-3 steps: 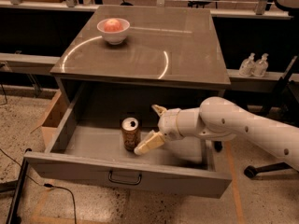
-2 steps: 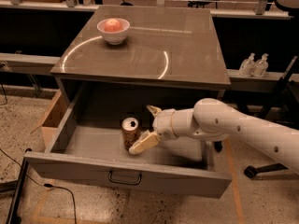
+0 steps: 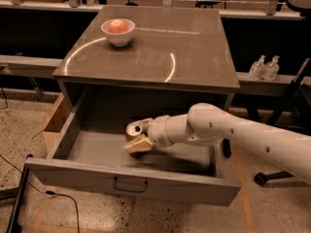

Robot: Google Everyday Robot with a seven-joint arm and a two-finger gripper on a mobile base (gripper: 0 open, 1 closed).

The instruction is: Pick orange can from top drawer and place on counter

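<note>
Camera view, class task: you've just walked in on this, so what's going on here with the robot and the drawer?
A robot arm reaches into the pulled-out top drawer, with its gripper right at the orange can standing on the drawer floor. The can has not been lifted yet. On the counter above sits a white bowl with a reddish fruit.

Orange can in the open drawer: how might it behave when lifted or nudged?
The small orange-brown cylindrical drink can appears upright on the floor of the wide grey-brown top drawer, so a sideways nudge could tip it; its round body would then likely roll. Its smooth metal wall looks stiff but possibly slippery. The gripper is right at the can, inside the drawer.
</note>
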